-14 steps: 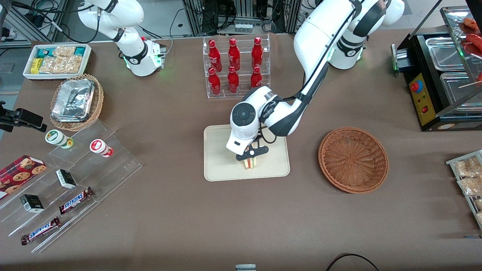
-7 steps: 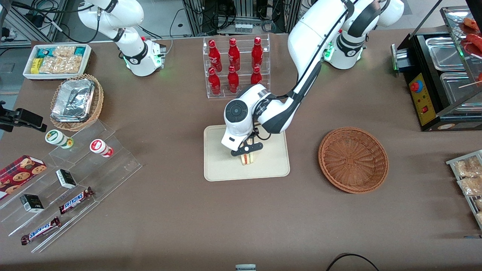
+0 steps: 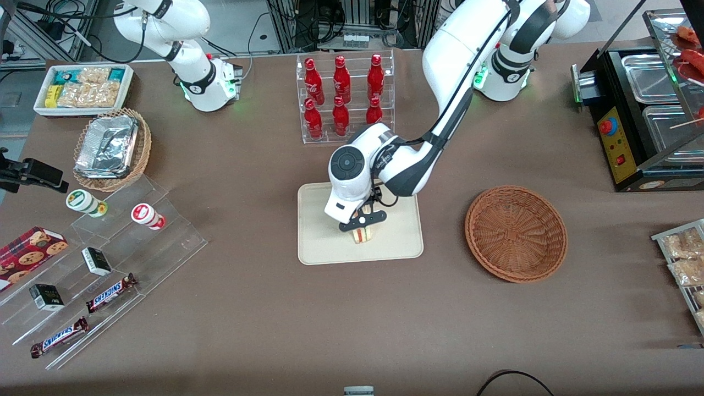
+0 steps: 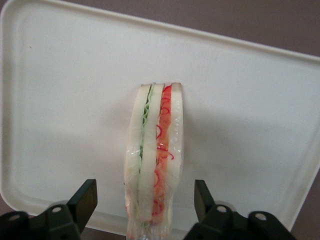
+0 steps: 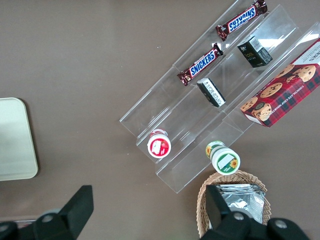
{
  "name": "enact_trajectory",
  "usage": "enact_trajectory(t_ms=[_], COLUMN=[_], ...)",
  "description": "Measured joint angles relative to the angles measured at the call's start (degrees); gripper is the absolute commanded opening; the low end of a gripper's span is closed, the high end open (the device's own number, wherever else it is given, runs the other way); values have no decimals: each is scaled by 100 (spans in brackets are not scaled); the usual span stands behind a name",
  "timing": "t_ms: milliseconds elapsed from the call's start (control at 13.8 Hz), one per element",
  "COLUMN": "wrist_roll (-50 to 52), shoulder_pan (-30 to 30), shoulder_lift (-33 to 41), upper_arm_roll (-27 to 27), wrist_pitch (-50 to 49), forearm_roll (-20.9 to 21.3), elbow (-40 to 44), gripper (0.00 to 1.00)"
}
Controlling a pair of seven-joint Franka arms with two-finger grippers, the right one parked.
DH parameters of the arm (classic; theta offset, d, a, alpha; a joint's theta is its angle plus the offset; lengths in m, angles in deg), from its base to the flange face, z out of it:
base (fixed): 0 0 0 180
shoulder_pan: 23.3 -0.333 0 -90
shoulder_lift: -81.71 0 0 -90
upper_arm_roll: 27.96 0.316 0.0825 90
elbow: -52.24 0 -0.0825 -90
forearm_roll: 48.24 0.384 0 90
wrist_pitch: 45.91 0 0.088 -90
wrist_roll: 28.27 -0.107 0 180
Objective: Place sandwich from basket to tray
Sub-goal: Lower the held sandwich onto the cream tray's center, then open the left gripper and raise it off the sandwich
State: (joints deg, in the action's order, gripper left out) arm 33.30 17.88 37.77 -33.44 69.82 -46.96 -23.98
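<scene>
I can read "SNICKERS" in blue letters on two brown candy bars (image 3: 111, 292) lying on the clear plastic steps (image 3: 104, 258) toward the parked arm's end of the table. A red plaid cookie box (image 5: 283, 91) there says something like "CHOCOLATE CHIP COOKIES" on its edge. I cannot read the small round jars (image 5: 159, 145) or the dark little boxes (image 5: 210, 92). Six shiny red bottles (image 3: 342, 82) stand in a clear rack, with white writing too small for me to read.

The sandwich (image 4: 154, 160) stands on its edge on the tray (image 4: 60, 100), cut side up. Its bread is soft and pale, with one thin green stripe and one curly red stripe. The tray is smooth cream plastic, a flat rectangle with round corners and a low rim.

My gripper (image 3: 362, 221) sits right over the sandwich. Its black fingers (image 4: 84, 200) are spread apart, one on each side of the sandwich, not touching it.

The basket (image 3: 516, 233) is round, reddish-brown and tightly woven. It sits on the brown table beside the tray, toward the working arm's end, with nothing in it.
</scene>
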Motion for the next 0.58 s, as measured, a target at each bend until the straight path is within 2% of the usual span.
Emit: enact_trajectory(t_ms=[363,581], wrist_roll=[-349,-782], shoulder_pan=[-117,-416], shoulder_lift=[327,623], upper_arm_roll=[84,102], wrist_pitch=[-1224,-1687], forearm_roll=[7,13], elbow=[884,993], gripper=[100,100])
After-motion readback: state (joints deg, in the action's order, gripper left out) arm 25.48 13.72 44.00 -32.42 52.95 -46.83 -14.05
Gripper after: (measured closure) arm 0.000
